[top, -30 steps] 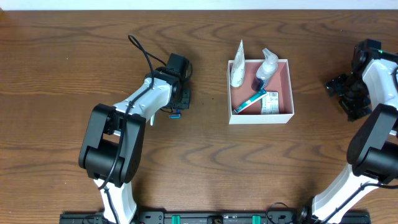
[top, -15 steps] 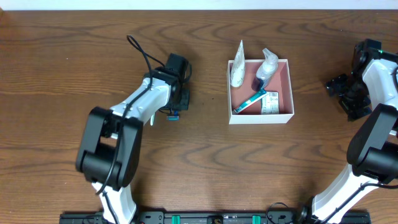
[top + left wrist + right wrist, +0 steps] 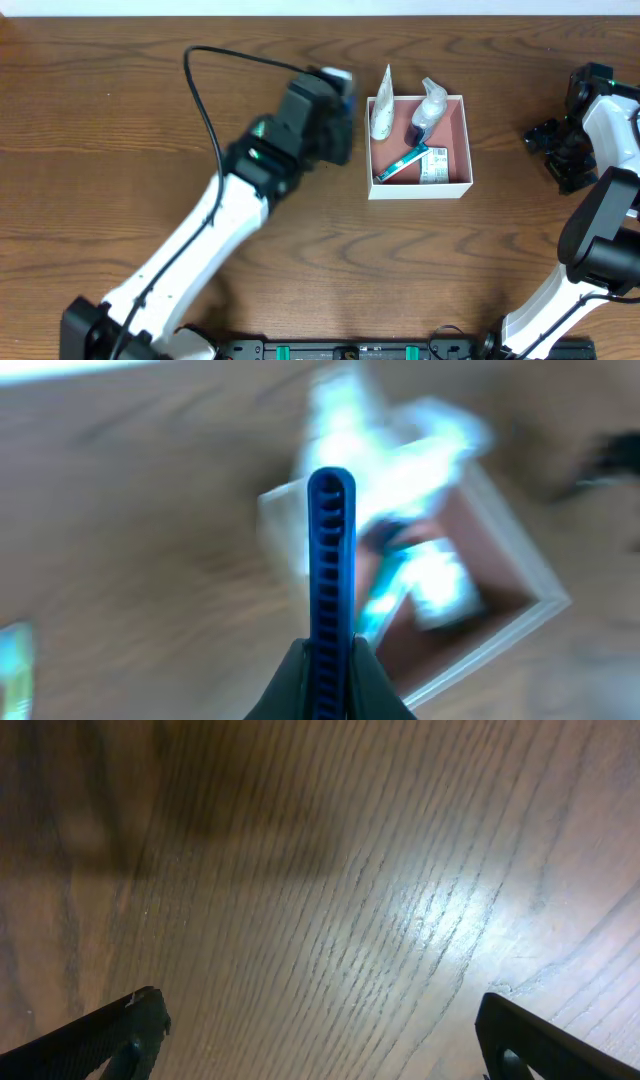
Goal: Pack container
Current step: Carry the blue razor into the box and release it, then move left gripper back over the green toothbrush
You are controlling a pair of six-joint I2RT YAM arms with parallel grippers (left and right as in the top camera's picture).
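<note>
Container (image 3: 420, 191) sits on the wooden table (image 3: 100, 120) between the two arms, and inside it are a white tube (image 3: 381, 115), a bottle (image 3: 430, 103), a slim teal box (image 3: 400, 163) and a packet (image 3: 436, 166). Left gripper (image 3: 329, 665) hangs just left of the container, blurred, pinched tight on a slim blue ribbed piece (image 3: 330, 560). Right gripper (image 3: 325, 1040) is well off to the container's right, jaws spread wide, nothing between them.
</note>
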